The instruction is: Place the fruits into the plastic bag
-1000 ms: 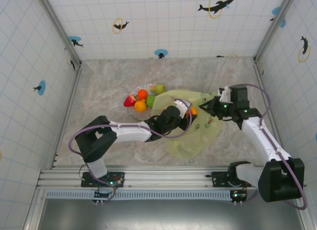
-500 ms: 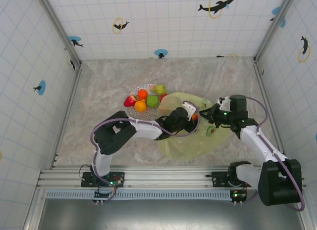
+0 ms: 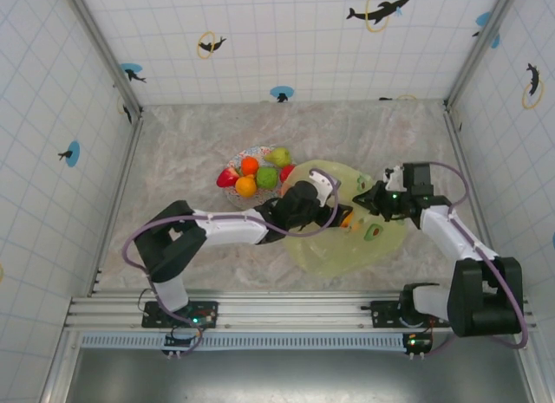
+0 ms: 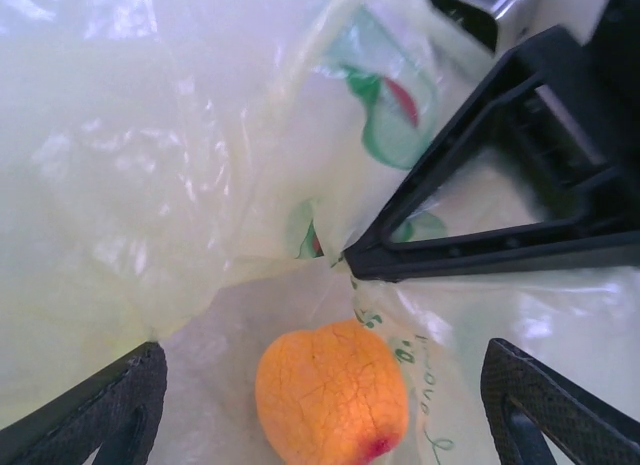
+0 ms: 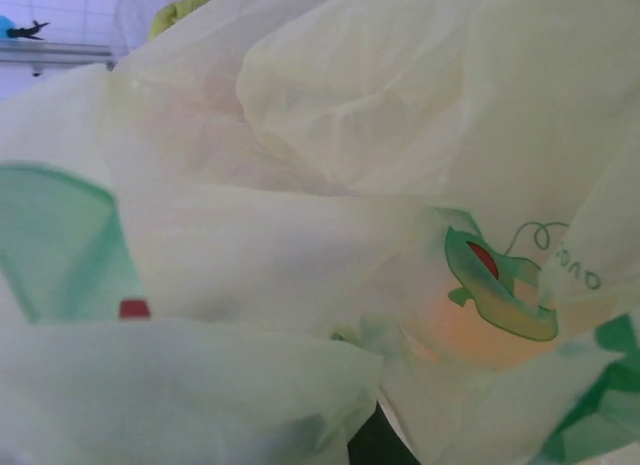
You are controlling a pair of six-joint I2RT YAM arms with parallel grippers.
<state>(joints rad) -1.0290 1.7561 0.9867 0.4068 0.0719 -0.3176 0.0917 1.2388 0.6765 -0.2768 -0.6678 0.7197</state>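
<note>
The left arm [image 3: 221, 225] lies low across the table with its elbow bent and its wrist aimed toward the right arm [image 3: 455, 234]. The left gripper [image 3: 334, 212] has its fingers [image 4: 115, 405] spread wide and grips nothing. The right arm stretches forward and inward. The right gripper [image 3: 361, 200] is pinched closed on a fold of the plastic bag [image 3: 342, 251], just beyond the left gripper.

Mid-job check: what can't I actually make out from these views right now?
- How many fruits are in the plastic bag: in the top view, the left arm and crinkled film cover the inside. The left wrist view shows one orange fruit, and the frame cuts off the rest.
- Fingertips of the right gripper: in the right wrist view, bag film lies over the lens.
- What kind the red fruit at the plate edge is: in the top view, the bag partly hides it.
</note>
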